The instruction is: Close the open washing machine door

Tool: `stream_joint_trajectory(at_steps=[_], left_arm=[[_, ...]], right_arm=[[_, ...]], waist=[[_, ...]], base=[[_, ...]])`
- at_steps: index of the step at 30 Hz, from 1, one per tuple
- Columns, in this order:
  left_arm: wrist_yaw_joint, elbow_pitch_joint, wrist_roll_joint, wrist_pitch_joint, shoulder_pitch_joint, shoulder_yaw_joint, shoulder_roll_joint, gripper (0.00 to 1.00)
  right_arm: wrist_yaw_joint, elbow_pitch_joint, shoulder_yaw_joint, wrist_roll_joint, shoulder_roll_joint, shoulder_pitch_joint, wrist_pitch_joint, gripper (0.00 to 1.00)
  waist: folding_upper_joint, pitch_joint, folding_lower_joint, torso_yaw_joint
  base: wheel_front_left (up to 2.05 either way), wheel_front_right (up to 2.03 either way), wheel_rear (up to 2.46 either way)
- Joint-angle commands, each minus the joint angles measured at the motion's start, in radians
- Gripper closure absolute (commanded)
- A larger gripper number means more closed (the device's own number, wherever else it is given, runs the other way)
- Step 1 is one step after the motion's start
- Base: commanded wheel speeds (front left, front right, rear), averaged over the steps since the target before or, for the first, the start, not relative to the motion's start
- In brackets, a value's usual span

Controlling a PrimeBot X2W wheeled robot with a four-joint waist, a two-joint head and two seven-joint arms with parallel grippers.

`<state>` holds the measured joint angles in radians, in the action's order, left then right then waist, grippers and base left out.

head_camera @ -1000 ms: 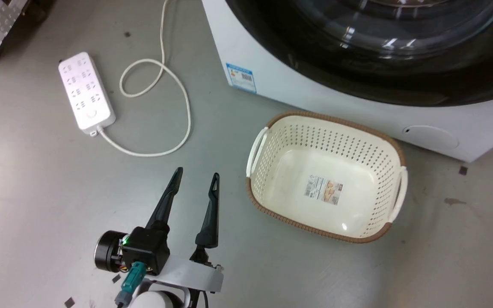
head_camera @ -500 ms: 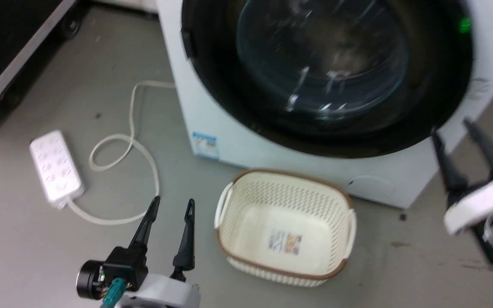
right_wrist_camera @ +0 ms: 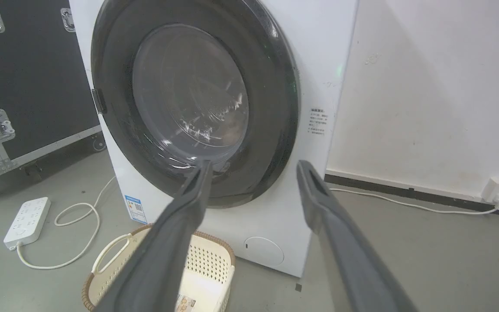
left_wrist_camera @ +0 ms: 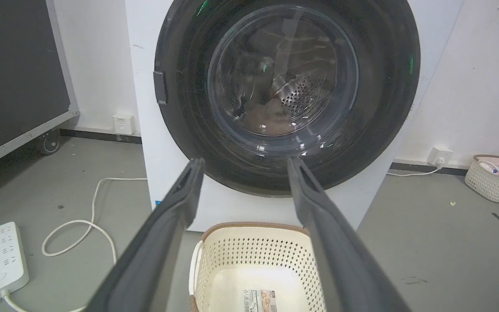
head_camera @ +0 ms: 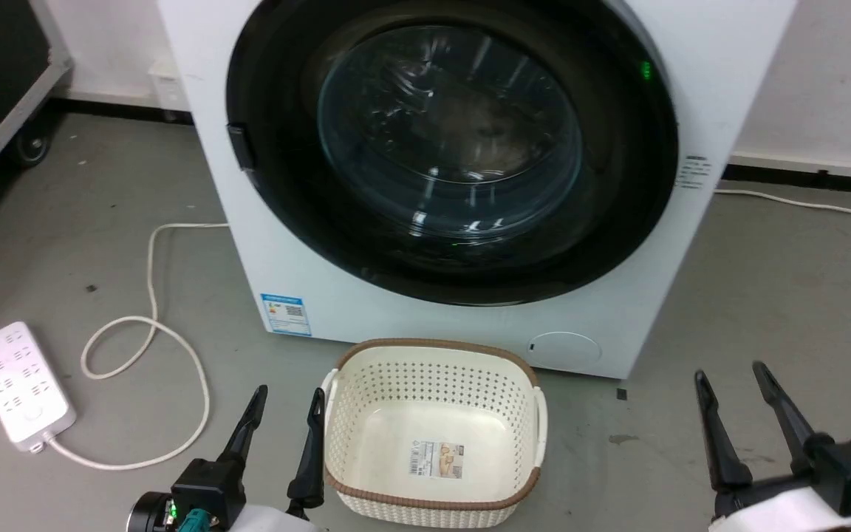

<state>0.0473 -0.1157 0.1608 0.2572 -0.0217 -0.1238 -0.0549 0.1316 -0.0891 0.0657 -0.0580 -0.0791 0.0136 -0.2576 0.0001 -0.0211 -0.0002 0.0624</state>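
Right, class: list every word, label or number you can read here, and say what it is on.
Nothing can be read.
Blue label, washing machine front: too small.
Printed lines near its right edge: too small.
Sticker inside the basket: blurred.

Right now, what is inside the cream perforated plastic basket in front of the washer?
The cream perforated plastic basket holds just a printed paper label on its floor; its near wall hides the front strip.

Empty cream basket [head_camera: 433, 436], white power strip [head_camera: 21, 384]
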Motion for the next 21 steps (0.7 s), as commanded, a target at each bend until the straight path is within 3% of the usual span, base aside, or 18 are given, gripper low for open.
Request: stream_joint_trajectory(at_steps=[1, 10, 11, 21], left_arm=[[0.005, -0.004, -0.004, 0.005, -0.007, -0.001, -0.004, 0.00], [0.020, -0.034, -0.005, 0.005, 0.009, -0.004, -0.003, 0.00], [0.018, -0.034, -0.001, 0.000, 0.002, -0.002, 0.000, 1.00], [0.014, -0.026, -0.008, -0.014, 0.003, 0.005, 0.002, 1.00]], right_arm=[[-0.001, 0.006, 0.008, 0.008, 0.007, 0.016, -0.004, 0.00], [-0.001, -0.014, 0.029, 0.019, 0.028, 0.050, -0.002, 0.00], [0.000, -0.013, 0.028, 0.015, 0.022, 0.038, 0.000, 1.00], [0.000, -0.008, 0.023, 0.017, 0.022, 0.035, 0.013, 1.00]], waist=[[-0.0001, -0.001, 0.0002, -0.010], [-0.0001, 0.002, 0.0002, -0.033], [-0.0001, 0.002, 0.0002, -0.033], [-0.0001, 0.003, 0.0003, -0.035]], base=[[0.00, 0.00, 0.00], [0.00, 0.00, 0.00], [0.00, 0.00, 0.00], [0.00, 0.00, 0.00]])
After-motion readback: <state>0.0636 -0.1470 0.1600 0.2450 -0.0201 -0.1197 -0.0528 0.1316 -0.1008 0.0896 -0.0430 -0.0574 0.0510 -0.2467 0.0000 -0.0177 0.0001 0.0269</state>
